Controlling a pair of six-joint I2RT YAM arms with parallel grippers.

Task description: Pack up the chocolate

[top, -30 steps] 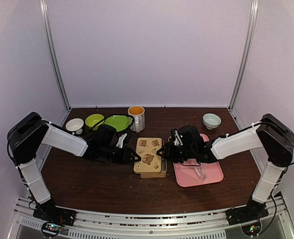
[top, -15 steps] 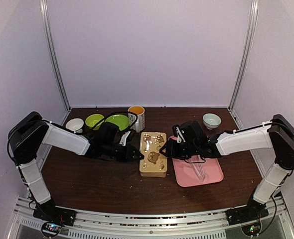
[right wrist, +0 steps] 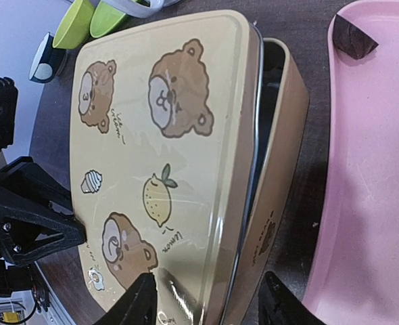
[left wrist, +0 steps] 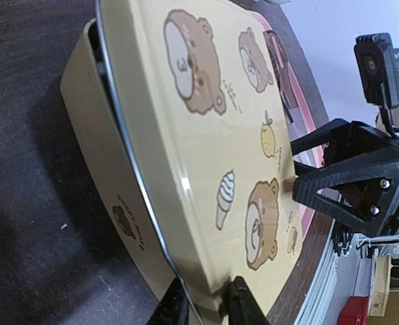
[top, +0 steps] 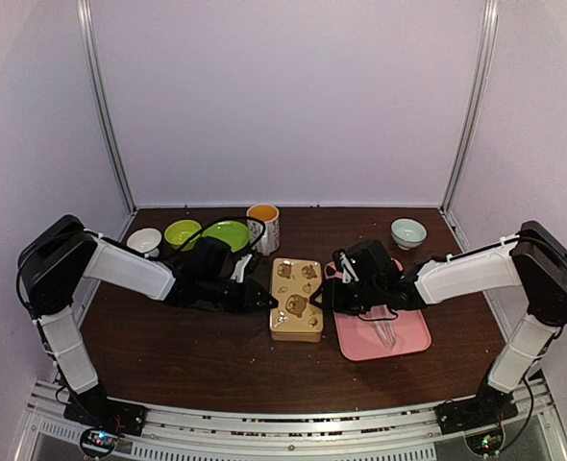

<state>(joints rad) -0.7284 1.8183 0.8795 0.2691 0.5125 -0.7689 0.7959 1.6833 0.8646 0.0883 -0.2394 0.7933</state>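
Well, the clear tongs (right wrist: 354, 37) on the pink tray (right wrist: 382, 203) look light and slippery, so pinch their sides softly; left gripper (left wrist: 209, 301) nips the tin lid (left wrist: 206, 122), right gripper (right wrist: 212, 298) is spread wide

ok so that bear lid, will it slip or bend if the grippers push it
Probably stiff: the lid looks like thin pressed metal with a rolled rim. Likely slippery, since its glossy top shows reflections. It sits askew on the tin base, gap showing, so a sideways push may slide it rather than seat it.
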